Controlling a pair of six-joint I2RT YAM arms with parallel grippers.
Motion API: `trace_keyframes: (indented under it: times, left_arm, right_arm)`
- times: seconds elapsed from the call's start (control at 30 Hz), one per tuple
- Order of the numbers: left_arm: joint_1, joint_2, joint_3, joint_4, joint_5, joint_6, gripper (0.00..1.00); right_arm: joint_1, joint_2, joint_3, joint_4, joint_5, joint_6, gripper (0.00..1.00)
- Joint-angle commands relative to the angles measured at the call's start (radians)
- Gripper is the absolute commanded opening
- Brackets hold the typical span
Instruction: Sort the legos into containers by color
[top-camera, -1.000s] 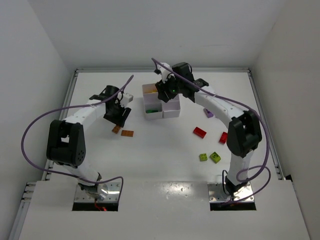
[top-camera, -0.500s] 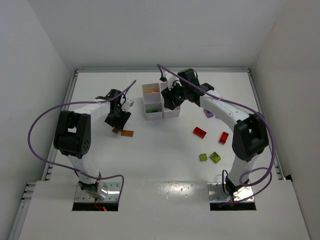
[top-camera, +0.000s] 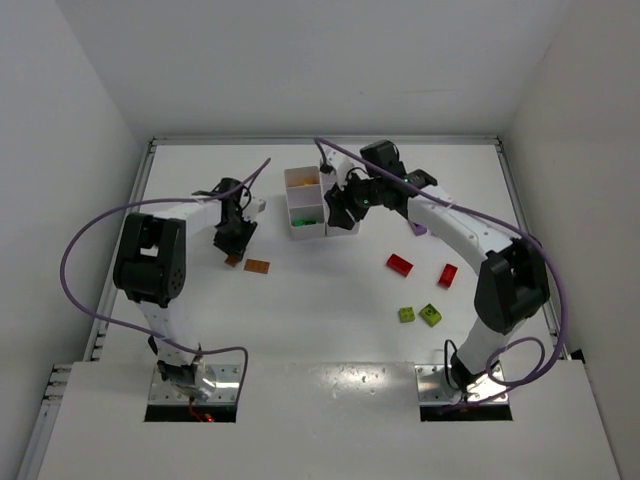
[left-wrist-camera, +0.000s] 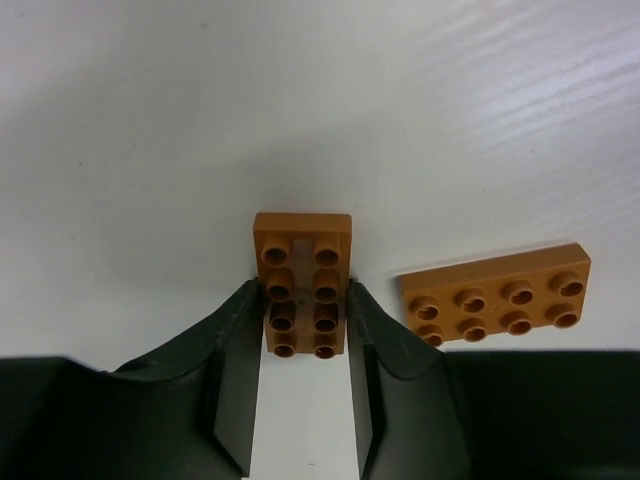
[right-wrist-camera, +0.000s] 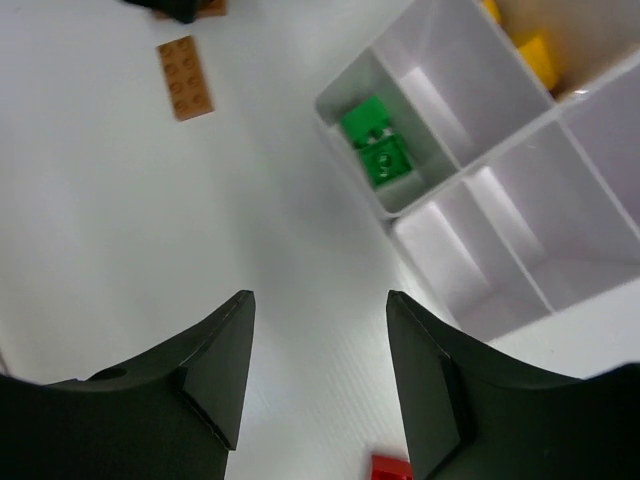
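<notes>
My left gripper (left-wrist-camera: 301, 297) is shut on a small orange lego plate (left-wrist-camera: 302, 283) that rests on the table; in the top view this gripper (top-camera: 233, 243) stands left of the tray. A second orange plate (left-wrist-camera: 497, 296) lies flat just to the right of it. The white compartment tray (top-camera: 293, 229) holds green legos (right-wrist-camera: 376, 146) in one cell and yellow ones (right-wrist-camera: 531, 48) in another. My right gripper (right-wrist-camera: 320, 300) is open and empty, hovering over bare table at the tray's near corner (right-wrist-camera: 385, 212).
Two red legos (top-camera: 400, 264) (top-camera: 447, 275), a lime one (top-camera: 407, 314) and a green one (top-camera: 430, 314) lie on the right half of the table. A purple lego (top-camera: 418, 228) sits partly under the right arm. Raised edges border the table.
The left gripper has shut on the orange plate. The right gripper has swung off the top of the tray toward its near right side.
</notes>
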Motion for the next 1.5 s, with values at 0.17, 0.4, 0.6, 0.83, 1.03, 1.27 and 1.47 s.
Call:
trace_keyframes:
  times: [0.17, 0.4, 0.6, 0.83, 1.03, 1.27, 1.47]
  left_arm:
    - [0.151, -0.075, 0.033, 0.028, 0.076, -0.081, 0.00]
    - [0.250, -0.239, 0.098, 0.061, 0.265, -0.197, 0.00]
    - [0.282, -0.299, 0.125, 0.061, 0.316, -0.240, 0.00]
    - [0.325, -0.342, 0.096, 0.061, 0.325, -0.221, 0.00]
    - [0.334, -0.342, 0.076, 0.061, 0.325, -0.221, 0.00]
    - [0.343, -0.342, 0.067, 0.061, 0.325, -0.221, 0.00]
    - [0.343, -0.351, 0.067, 0.061, 0.325, -0.221, 0.00]
  right_arm:
    - [0.088, 0.031, -0.043, 0.019, -0.133, -0.087, 0.63]
    - [0.223, 0.185, 0.026, 0.130, -0.023, -0.055, 0.70]
    - [0.303, 0.426, 0.246, 0.071, 0.088, -0.055, 0.73]
    - [0.334, 0.552, 0.388, 0.068, 0.123, -0.022, 0.74]
    - [0.355, 0.583, 0.398, 0.068, 0.092, -0.022, 0.74]
    - [0.386, 0.629, 0.430, 0.067, 0.074, -0.032, 0.74]
    - [0.395, 0.667, 0.462, 0.078, 0.094, -0.032, 0.73]
